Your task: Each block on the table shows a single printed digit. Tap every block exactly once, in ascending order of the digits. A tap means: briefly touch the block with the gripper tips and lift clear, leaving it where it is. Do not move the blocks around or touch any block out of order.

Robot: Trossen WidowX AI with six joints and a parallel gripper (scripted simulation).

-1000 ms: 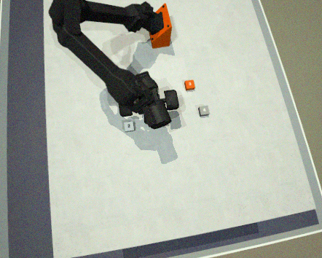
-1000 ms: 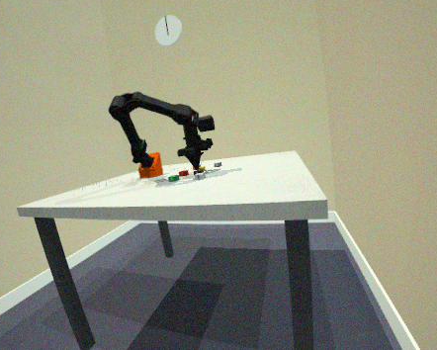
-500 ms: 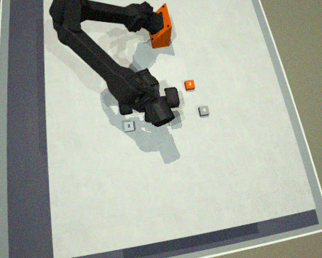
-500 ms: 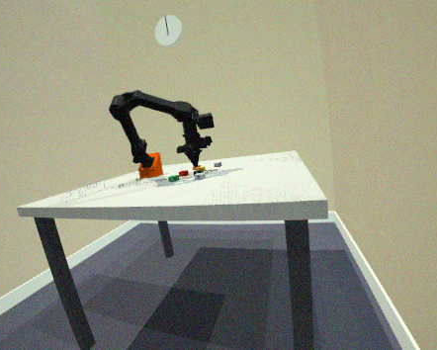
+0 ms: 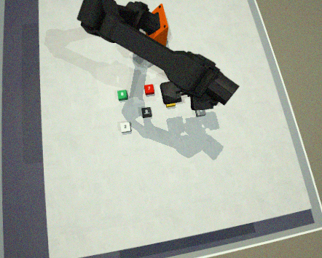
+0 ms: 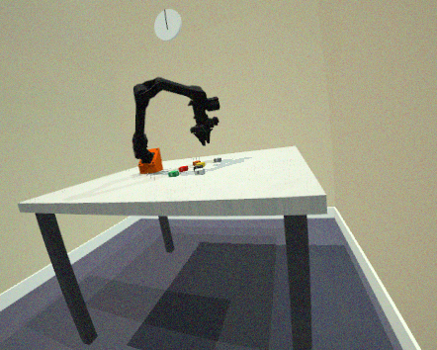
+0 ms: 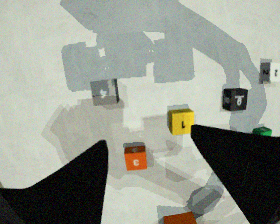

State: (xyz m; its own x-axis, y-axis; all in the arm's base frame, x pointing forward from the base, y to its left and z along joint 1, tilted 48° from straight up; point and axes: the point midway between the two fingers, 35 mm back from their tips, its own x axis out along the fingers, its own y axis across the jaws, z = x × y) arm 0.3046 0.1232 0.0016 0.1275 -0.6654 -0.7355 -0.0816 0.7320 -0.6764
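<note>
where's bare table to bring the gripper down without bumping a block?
Bare: the wide stretch from the white block to the near table edge, plus both side margins. Crowded: green, red, black, yellow and grey blocks cluster near the orange base, under the open gripper.

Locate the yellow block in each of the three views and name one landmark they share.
Top: yellow block is just right of centre, mostly hidden under the open hand.
Exterior: on the table beneath the raised hand, among the blocks.
Wrist: just right of centre, between the fingers.
Shared landmark: black block.
</note>
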